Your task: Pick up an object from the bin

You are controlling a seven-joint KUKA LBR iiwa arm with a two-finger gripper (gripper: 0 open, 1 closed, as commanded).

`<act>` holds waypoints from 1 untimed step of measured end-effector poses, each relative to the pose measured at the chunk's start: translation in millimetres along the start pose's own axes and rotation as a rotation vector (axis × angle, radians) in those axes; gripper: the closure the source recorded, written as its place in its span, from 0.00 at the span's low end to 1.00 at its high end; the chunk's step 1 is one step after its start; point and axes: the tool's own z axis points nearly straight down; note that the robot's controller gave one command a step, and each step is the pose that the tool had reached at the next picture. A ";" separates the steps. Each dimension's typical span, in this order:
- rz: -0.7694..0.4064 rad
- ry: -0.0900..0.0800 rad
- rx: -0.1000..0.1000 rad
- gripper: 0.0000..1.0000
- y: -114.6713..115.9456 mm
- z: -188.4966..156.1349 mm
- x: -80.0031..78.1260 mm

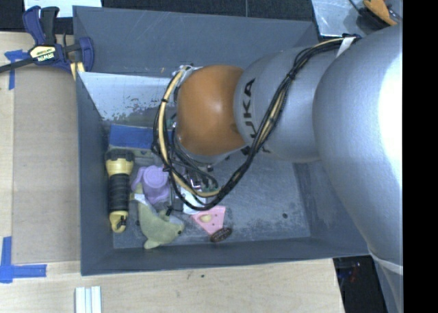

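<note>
My gripper (194, 181) hangs low in the left half of the bin, mostly hidden under the arm's wrist and its cables. Just to its left stands a purple bottle-like thing (155, 182) on a pale lilac piece. A pink wedge-shaped piece (210, 219) lies right below the gripper, with a small brown disc (220, 234) beside it. An olive-green soft thing (158, 229) lies at the bin's front, left of the pink piece. I see nothing held.
A yellow and black tool (118, 190) lies lengthwise along the bin's left wall. A blue block (130, 136) sits behind it. The arm covers the bin's middle and right, and cables loop down around the wrist.
</note>
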 end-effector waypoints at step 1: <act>0.049 -0.016 -0.003 1.00 22.2 -127.8 -62.8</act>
